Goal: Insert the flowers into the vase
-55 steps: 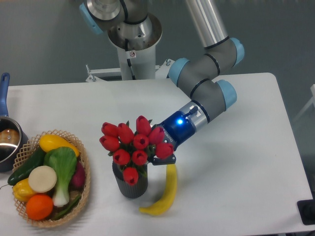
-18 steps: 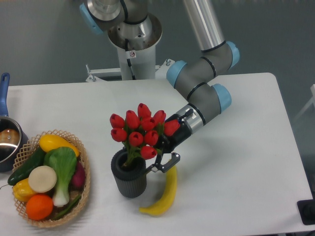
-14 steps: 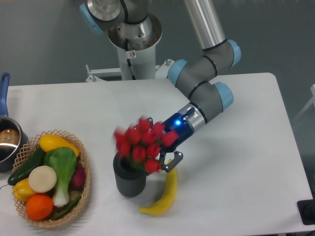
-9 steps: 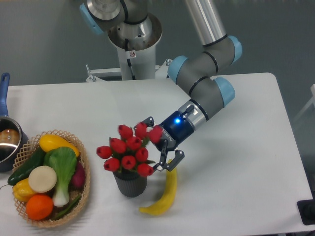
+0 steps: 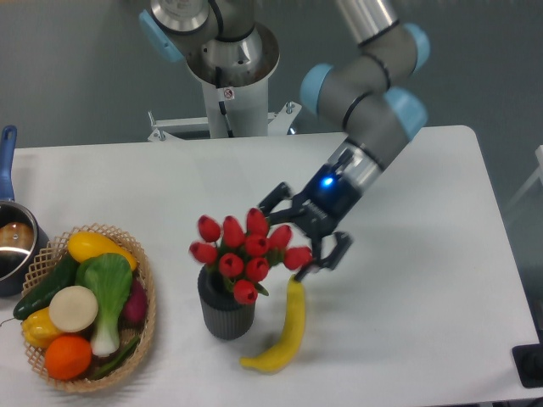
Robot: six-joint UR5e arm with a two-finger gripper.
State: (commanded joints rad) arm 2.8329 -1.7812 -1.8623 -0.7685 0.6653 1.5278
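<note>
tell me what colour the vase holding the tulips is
Dark grey, with finely ribbed sides. The vase shows in the fixed camera view, below the red flowers.

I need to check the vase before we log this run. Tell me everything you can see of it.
The vase is a short, dark grey cylinder with finely ribbed sides, standing upright on the white table. The red tulips stand in its mouth, with green stems visible at the rim, and hide most of the opening. A yellow banana lies close on its right; contact cannot be judged. The open gripper is apart from the vase, up and to its right.
</note>
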